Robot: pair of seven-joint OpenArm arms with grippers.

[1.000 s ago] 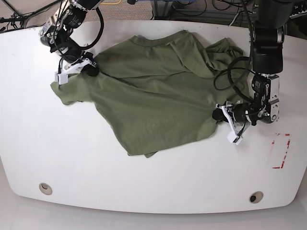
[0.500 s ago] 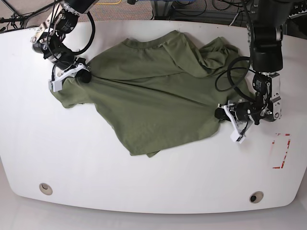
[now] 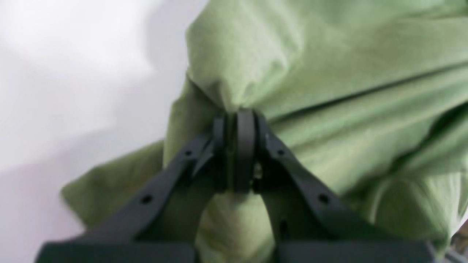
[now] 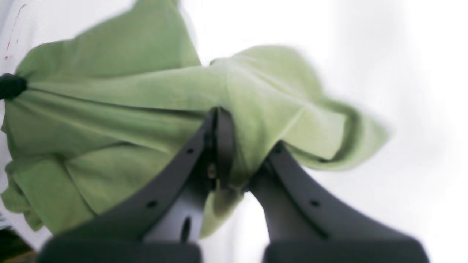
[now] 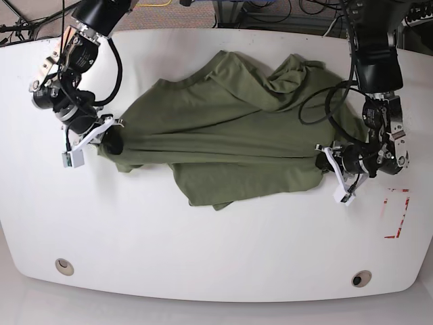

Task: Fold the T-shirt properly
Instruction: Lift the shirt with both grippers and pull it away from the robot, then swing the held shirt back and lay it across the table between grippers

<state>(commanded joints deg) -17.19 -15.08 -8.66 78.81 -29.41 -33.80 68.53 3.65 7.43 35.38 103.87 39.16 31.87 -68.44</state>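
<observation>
The olive-green T-shirt (image 5: 230,128) lies wrinkled across the white table (image 5: 216,250), pulled into a taut ridge between my two grippers. On the base view's left, my right gripper (image 5: 109,141) is shut on a bunched edge of the T-shirt (image 4: 120,120), and cloth drapes over one of its fingers (image 4: 223,146). My left gripper (image 5: 323,162), on the right side, is shut on a pinch of the T-shirt (image 3: 329,91); its black fingertips (image 3: 245,146) press together on the fabric. The collar area sits toward the table's far edge.
A red tape marking (image 5: 396,214) lies on the table near the right edge. Two round holes (image 5: 64,265) (image 5: 360,278) sit near the front corners. Cables and dark equipment (image 5: 270,10) run along the far edge behind the table.
My right gripper moved toward the front of the table and both grippers moved further apart, still holding the cloth. The shirt has been drawn out sideways into a straighter, tighter line between them.
</observation>
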